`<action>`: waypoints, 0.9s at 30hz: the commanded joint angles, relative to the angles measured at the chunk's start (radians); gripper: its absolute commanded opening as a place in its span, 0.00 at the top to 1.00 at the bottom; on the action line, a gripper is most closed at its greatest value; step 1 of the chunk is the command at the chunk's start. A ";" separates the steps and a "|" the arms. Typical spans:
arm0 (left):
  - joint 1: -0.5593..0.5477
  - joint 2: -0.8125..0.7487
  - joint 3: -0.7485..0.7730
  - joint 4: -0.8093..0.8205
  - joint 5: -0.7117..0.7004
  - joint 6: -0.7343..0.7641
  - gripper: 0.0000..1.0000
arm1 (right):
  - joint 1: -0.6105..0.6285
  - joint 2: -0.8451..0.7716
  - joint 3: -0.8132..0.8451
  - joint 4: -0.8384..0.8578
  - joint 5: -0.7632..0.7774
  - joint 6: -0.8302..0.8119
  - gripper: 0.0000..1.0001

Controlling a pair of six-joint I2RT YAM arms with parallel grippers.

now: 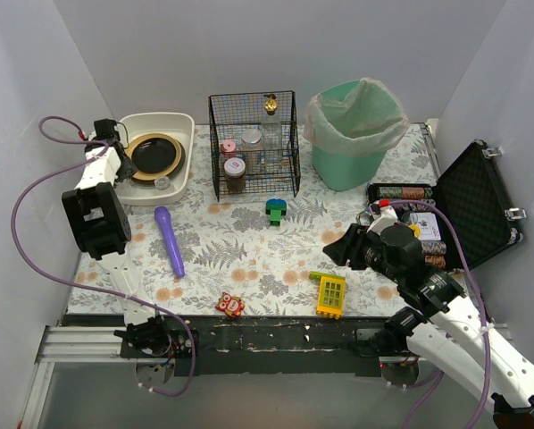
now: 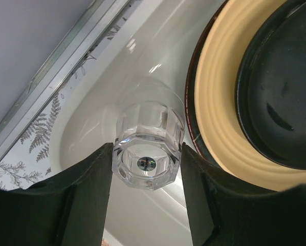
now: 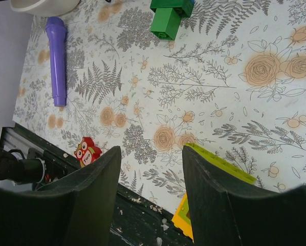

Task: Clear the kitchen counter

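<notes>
A: Near edge first. What lies on the kitchen counter (image 1: 249,255)?
B: The counter spans the view under both arms. Red owl toy (image 1: 231,305) by the black front edge. Yellow brick (image 1: 330,295) to its right.

A: Right gripper (image 3: 151,154)?
B: Jaws apart, nothing between them, hovering over the cloth. The yellow brick lies just nearward of it, toward the front edge. Judgement: the right arm is the nearer one for that piece.

A: Mid-counter?
B: Purple stick (image 1: 170,241), long axis running near to far, slightly tilted, on the left arm's side. Green block (image 1: 276,211) farther back, centre.

A: Left gripper (image 2: 148,149)?
B: Over the white tub (image 1: 185,134), far left. A clear glass (image 2: 150,120) shows between the fingers, its sides meeting their edges in the wrist view. Clamped or let go: clamped.

A: What does the coming move turn on?
B: Judgement: the stick lies nearward and slightly right of the tub. The left gripper would need its jaws set across the stick's long axis.

A: Farthest back?
B: Wire basket (image 1: 254,143), then green bin (image 1: 356,134).
</notes>
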 commanded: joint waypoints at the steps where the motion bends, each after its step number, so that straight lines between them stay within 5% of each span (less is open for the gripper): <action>1: -0.005 0.013 0.054 -0.052 0.006 0.025 0.87 | -0.001 -0.005 0.041 -0.006 0.044 -0.043 0.41; 13: -0.002 0.013 0.067 -0.098 0.012 0.022 0.40 | -0.001 -0.003 0.044 -0.007 0.036 -0.052 0.41; 27: -0.004 -0.068 0.111 -0.143 0.017 0.003 0.20 | -0.001 -0.026 0.043 -0.022 0.038 -0.050 0.40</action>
